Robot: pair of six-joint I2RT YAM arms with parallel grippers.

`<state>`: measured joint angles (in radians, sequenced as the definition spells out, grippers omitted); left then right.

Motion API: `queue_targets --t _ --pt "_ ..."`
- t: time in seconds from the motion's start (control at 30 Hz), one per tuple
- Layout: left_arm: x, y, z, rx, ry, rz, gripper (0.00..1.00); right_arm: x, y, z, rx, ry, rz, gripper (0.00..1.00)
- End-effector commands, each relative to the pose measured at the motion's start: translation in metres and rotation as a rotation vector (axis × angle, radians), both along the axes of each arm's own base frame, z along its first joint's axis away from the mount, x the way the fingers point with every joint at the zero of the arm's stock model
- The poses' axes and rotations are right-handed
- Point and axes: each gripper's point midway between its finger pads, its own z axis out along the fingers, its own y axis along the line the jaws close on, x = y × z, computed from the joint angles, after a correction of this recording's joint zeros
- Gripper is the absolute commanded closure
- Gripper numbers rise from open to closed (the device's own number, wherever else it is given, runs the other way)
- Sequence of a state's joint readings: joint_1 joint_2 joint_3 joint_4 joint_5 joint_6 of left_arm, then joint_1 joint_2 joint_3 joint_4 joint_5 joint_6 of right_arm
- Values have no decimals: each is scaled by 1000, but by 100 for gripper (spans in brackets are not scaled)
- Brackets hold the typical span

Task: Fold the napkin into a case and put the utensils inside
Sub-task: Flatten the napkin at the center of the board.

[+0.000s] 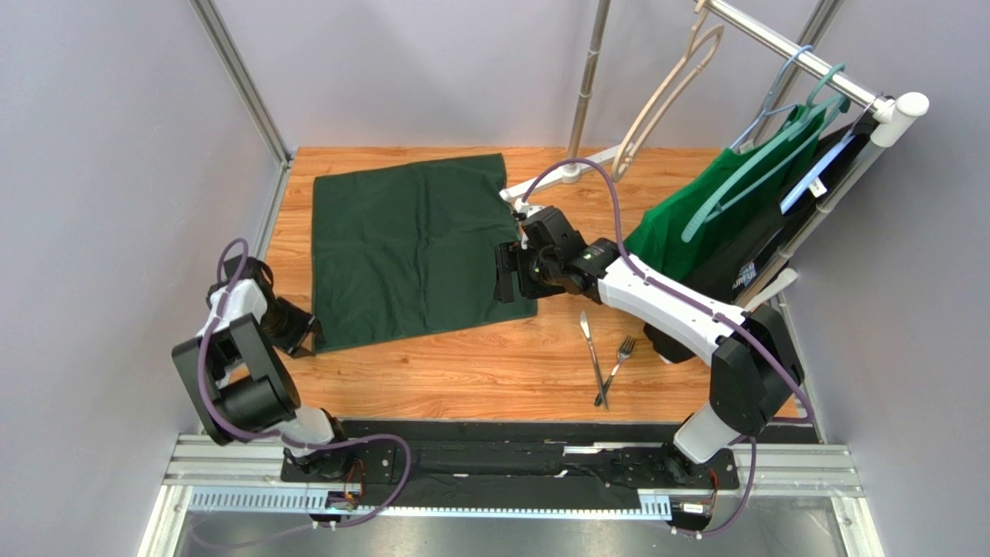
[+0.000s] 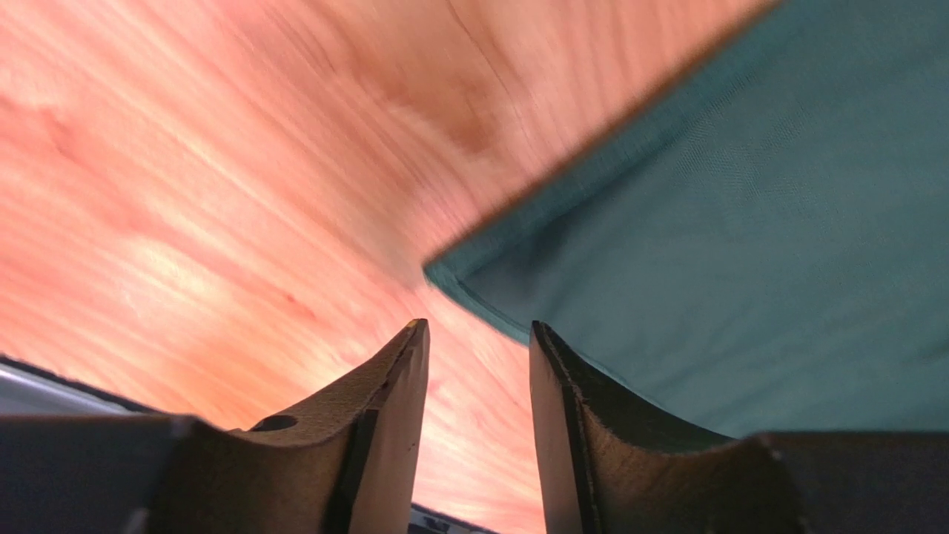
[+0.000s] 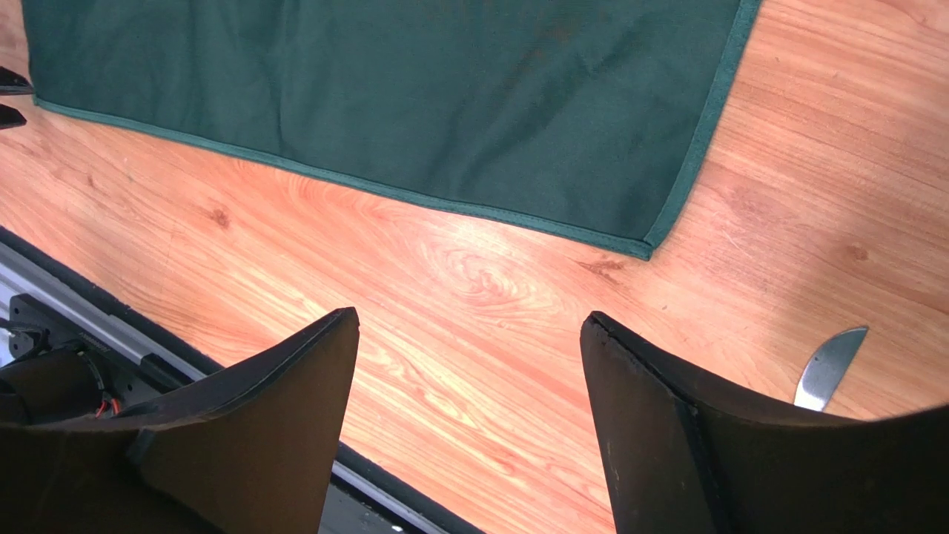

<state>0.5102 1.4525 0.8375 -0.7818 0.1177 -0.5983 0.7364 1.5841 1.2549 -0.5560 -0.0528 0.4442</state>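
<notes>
Napkin point(image 1: 413, 250) lying flat
Left gripper point(image 2: 479, 327) narrow at near-left corner, right gripper point(image 3: 469, 317) wide at near-right, both empty.

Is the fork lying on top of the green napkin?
No, the fork lies on the bare table beside the knife, clear of the napkin.

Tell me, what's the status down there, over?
Left gripper open at napkin corner. Right gripper open, empty. Napkin flat, unfolded. Utensils beside it, nothing blocking.
</notes>
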Motion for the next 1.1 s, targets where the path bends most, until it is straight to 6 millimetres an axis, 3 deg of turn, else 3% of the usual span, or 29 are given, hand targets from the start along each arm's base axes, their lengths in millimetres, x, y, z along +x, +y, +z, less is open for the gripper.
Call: queue_targets --t 0.0,0.13,0.3,0.43,0.6,0.63,0.73,0.83,1.0,1.07 --pt "16 25 -8 47 -11 39 52 7 2 16 48 -74 12 23" --pt "20 27 -20 15 16 41 50 10 -2 8 53 -56 6 23" --pt "16 30 -23 20 66 36 45 13 -5 6 57 -50 -5 23" --pt "15 27 -23 -10 84 14 47 18 -8 3 44 -49 -36 23" --pt "11 27 -24 2 89 -23 65 27 -25 -29 -96 22 -145 20" --pt "13 27 -23 2 75 -28 77 30 -30 -33 -123 19 -171 19" --pt "17 27 -22 1 49 -45 92 32 -32 -44 -141 45 -206 16" --pt "13 26 -14 18 38 -59 100 28 -30 -57 -120 107 -258 17" --pt "5 16 13 65 -42 -63 100 27 -21 -77 -52 232 -457 24" --pt "8 14 30 90 -75 -34 100 27 -22 -94 -64 262 -516 37"
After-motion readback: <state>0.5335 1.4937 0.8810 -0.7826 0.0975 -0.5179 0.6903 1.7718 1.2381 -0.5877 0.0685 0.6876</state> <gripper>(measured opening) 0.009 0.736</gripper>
